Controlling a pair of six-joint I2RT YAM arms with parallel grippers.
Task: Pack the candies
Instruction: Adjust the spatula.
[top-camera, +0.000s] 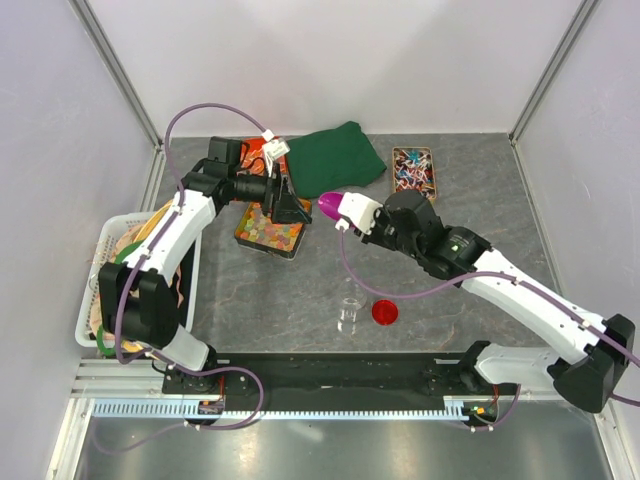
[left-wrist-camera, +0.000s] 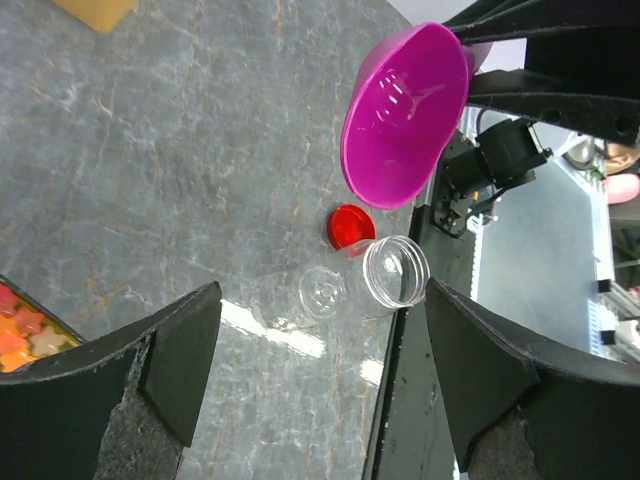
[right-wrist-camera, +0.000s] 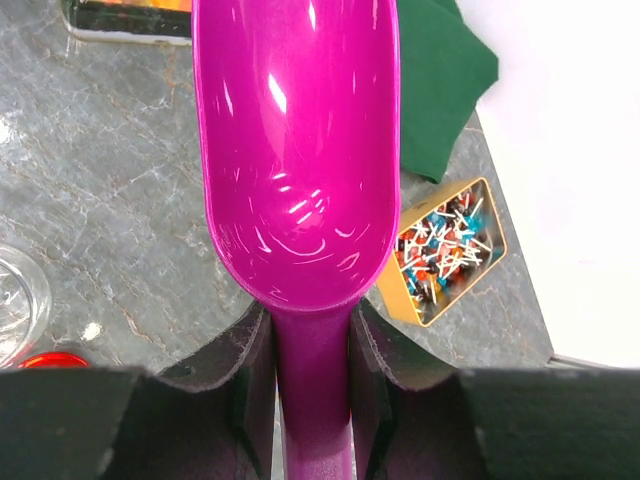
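The right claw (right-wrist-camera: 312, 365) pinches the shiny pink plastic scoop (right-wrist-camera: 295, 150). Its bowl points toward frame left, at the small orange and yellow candies (top-camera: 268, 230) nearby. The left claw (left-wrist-camera: 320, 380) is spread, empty.

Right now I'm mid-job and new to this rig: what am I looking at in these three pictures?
Two robot arms, left and right, are bolted at the table's near edge. The overhead picture looks down on both; the other two come from a camera on each wrist. The left end effector is open and empty, by a tray of loose candies. The right end effector grips an empty purple scoop. Also on the table: a clear jar, its red lid beside it, a green cloth and a tin of wrapped sweets.
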